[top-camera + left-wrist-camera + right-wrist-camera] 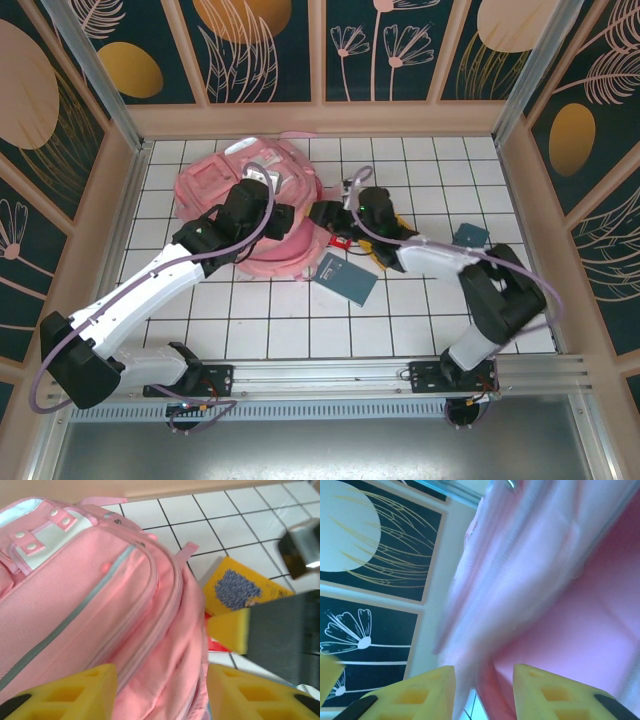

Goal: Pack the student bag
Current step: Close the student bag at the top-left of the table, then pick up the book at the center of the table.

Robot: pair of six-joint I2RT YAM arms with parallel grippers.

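The student bag [240, 185] is a large pink backpack lying at the back left of the tiled table. My left gripper [291, 221] is at the bag's right side. In the left wrist view the left gripper [162, 682] stands open, with loose pink bag [100, 605] fabric running between its yellow fingers [75, 695]. My right gripper [323, 213] faces it from the right. In the right wrist view the right gripper [485, 685] is open, and a fold of the bag's [560, 595] edge hangs between its jaws without being pinched.
A dark teal book [346, 278] lies in front of the bag. A yellow book [242, 586] and something red [340, 240] lie under the right arm. A smaller teal book [468, 236] sits at the right. Patterned walls enclose the table.
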